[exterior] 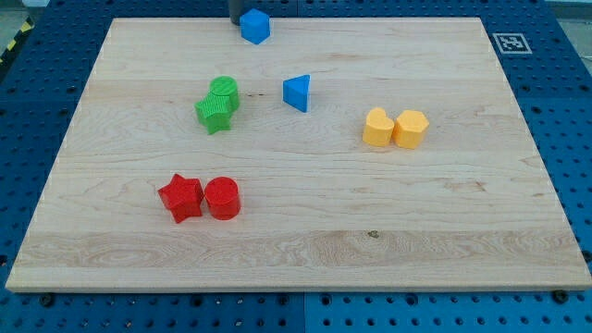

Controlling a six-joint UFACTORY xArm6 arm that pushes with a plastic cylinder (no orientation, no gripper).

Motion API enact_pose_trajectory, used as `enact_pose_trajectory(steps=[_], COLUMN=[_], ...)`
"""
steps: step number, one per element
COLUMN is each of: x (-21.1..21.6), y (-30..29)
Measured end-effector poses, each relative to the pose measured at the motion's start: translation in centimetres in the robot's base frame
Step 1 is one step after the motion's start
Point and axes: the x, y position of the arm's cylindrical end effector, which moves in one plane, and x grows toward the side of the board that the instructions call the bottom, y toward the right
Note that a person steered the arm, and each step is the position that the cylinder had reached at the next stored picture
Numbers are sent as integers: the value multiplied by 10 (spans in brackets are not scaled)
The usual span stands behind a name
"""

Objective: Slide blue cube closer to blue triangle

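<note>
The blue cube (255, 26) sits near the top edge of the wooden board (305, 231), left of centre. The blue triangle (297, 92) lies below it and a little to the right, about a cube's width and a half away. My tip (235, 20) is the dark rod at the view's top edge, right at the cube's left side; only its lower end shows.
A green cylinder (224, 91) and a green star (214, 115) touch, left of the triangle. Two yellow blocks (377, 128) (411, 129) sit side by side at the right. A red star (180, 198) and a red cylinder (222, 198) sit at the lower left.
</note>
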Motion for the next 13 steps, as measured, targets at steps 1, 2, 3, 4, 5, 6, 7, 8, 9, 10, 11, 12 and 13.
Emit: enact_pose_trajectory(steps=[1,2,3,4,5,6,7,8,9,10,11,12,13], x=[3,30,54,71,71,71,83,99,99,99,99,99,99], y=[9,53,53,53,55,65,65,65,65,65,65,65,65])
